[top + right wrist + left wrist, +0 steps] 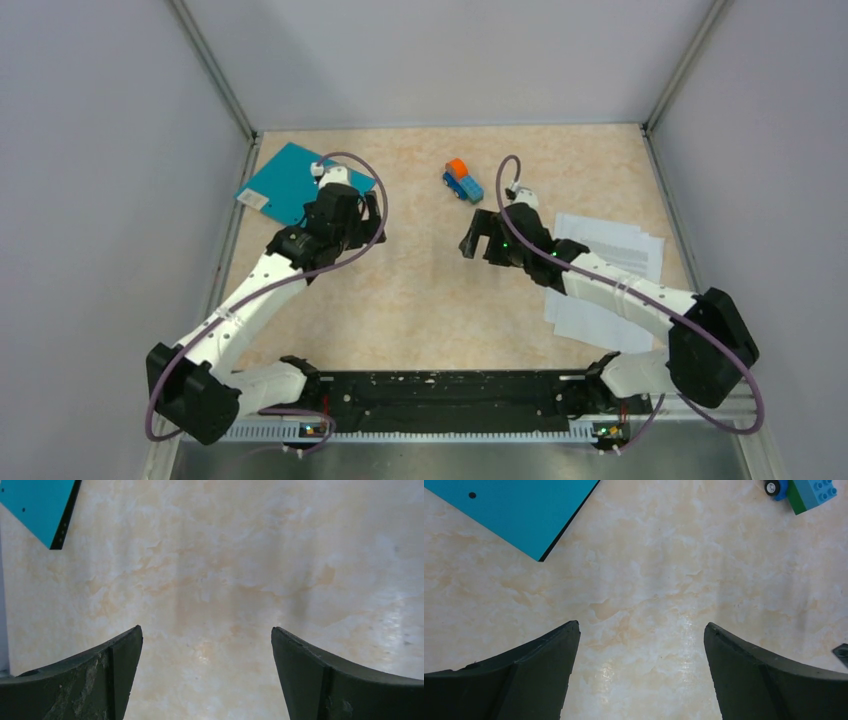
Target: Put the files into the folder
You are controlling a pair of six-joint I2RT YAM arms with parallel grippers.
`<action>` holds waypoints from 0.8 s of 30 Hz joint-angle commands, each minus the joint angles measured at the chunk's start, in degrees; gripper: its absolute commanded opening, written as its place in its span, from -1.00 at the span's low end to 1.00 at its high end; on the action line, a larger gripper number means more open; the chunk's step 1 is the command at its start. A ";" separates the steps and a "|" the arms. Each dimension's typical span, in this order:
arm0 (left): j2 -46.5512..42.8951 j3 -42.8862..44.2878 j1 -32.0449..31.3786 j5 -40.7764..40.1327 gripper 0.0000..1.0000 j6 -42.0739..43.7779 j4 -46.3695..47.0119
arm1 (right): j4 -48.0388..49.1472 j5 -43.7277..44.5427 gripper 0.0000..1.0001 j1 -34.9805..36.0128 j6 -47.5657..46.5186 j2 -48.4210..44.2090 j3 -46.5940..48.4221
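Files (622,246) lie as loose white sheets at the right of the top view, partly under the right arm. At the upper left sits the folder (282,180), teal side up with a small white label, its near edge hidden by the left arm. The left claw (641,627) is spread wide over bare surface (420,290), near the folder's corner. The right claw (206,630) is also spread and holds nothing, near the frame's centre. A toy truck (463,181) stands above and between the two claws.
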 commanded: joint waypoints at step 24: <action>-4.49 16.45 9.22 5.52 0.96 0.81 -14.18 | 44.06 -22.66 0.31 8.96 30.97 58.89 42.92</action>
